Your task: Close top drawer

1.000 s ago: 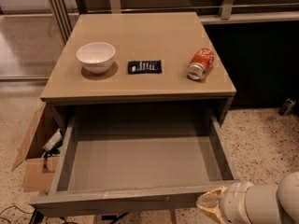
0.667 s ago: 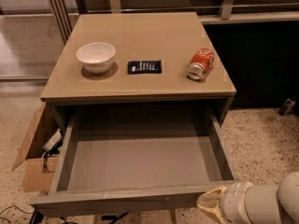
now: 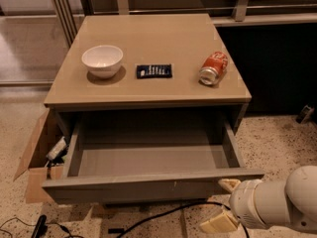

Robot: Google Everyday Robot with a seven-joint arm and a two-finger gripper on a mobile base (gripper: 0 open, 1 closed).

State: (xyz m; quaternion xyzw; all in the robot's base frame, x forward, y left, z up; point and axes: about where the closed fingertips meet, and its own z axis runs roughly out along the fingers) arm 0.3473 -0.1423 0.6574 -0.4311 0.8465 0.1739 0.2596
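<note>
The top drawer (image 3: pixel 148 185) is pulled out from the tan-topped cabinet (image 3: pixel 148 38), and its plain grey interior (image 3: pixel 148 157) holds nothing. My gripper (image 3: pixel 223 205) is at the lower right, in front of the right end of the drawer's front panel. Its two cream fingers are spread apart and hold nothing. The upper fingertip (image 3: pixel 229 185) lies against the front panel near its right corner. The white arm (image 3: pixel 277 205) comes in from the right edge.
On the cabinet top stand a white bowl (image 3: pixel 102 59), a dark flat packet (image 3: pixel 154 71) and a red soda can (image 3: pixel 213 68) lying on its side. An open cardboard box (image 3: pixel 39 157) stands on the floor at the left. Black cables (image 3: pixel 148 219) run on the floor below the drawer.
The drawer front has moved back towards the cabinet, so the drawer sticks out less. My gripper has moved forward with it and now shows both fingers.
</note>
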